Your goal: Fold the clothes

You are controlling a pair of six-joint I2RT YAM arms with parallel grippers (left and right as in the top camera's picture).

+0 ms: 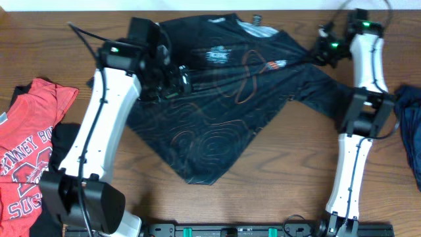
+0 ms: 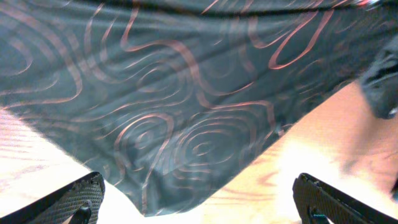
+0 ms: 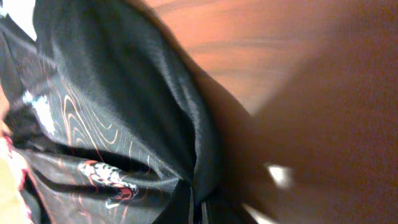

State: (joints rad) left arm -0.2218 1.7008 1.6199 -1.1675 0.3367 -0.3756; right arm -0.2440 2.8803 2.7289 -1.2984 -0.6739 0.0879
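Two hands meet one black contour-lined jersey (image 1: pixel 217 125), which lies spread across the tabletop (image 1: pixel 276 191). Left hand (image 1: pixel 186 80) hovers over the jersey's left half, fingers wide apart. Right hand (image 1: pixel 314 56) is pinched together on what looks like the right sleeve, fabric bunching into it.

From here I see the wooden tabletop (image 1: pixel 276 171) carrying the black jersey (image 1: pixel 217 125), spread; left of it a red T-shirt (image 1: pixel 26 151), right of it dark blue cloth (image 1: pixel 411 131).
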